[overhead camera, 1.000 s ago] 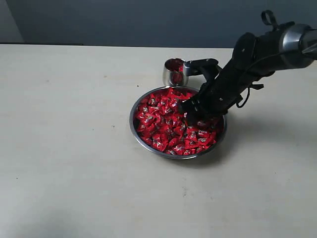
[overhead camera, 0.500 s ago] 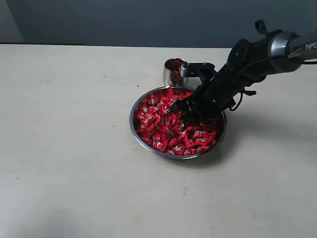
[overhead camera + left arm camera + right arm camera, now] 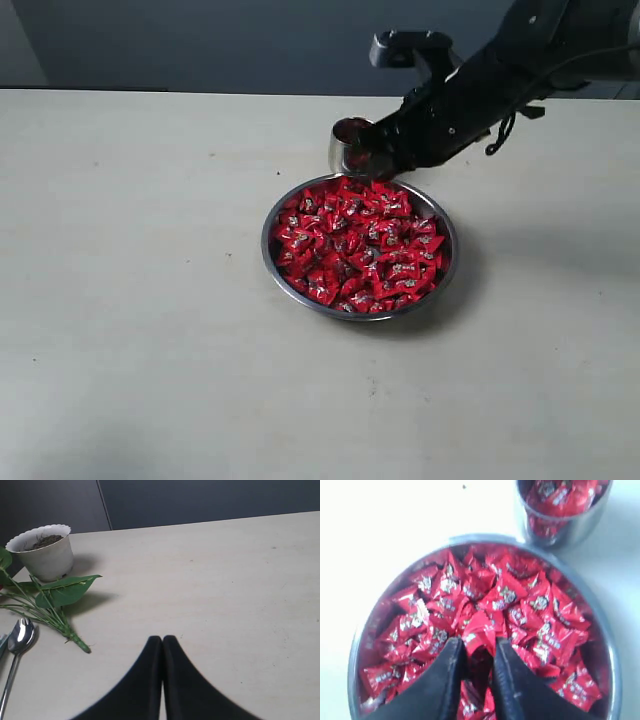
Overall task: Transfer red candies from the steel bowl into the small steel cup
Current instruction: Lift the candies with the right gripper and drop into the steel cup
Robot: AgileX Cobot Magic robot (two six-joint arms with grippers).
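Lifted clear of the steel bowl, the right end effector now pinches 1 red candy.

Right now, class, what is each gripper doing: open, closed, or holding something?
Left gripper: closed, holding nothing.
Right gripper: closed on one red candy, over the bowl.

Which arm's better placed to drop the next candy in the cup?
Right. The right tool pinches a red wrapped candy beside the small steel cup; the left tool is shut, elsewhere.
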